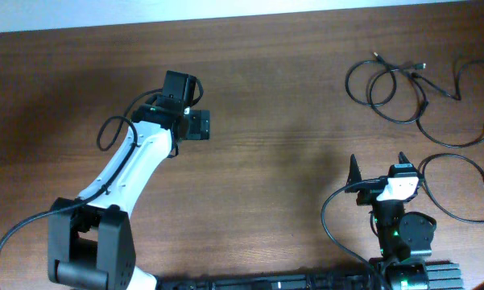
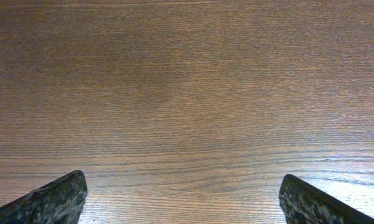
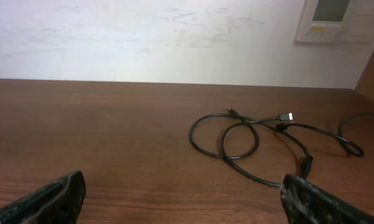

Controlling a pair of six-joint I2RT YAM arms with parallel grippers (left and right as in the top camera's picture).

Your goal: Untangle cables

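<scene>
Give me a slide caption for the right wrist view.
Open right hand faces loosely looped black cables on a wooden table.

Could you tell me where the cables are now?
Overhead, the cables lie in loose loops at the far right of the table, beyond the right gripper.

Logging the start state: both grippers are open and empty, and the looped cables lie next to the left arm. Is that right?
Not quite. The cables lie on the right side, ahead of the right gripper and well away from the left gripper, as the overhead view shows. Both grippers are indeed open and empty.
</scene>
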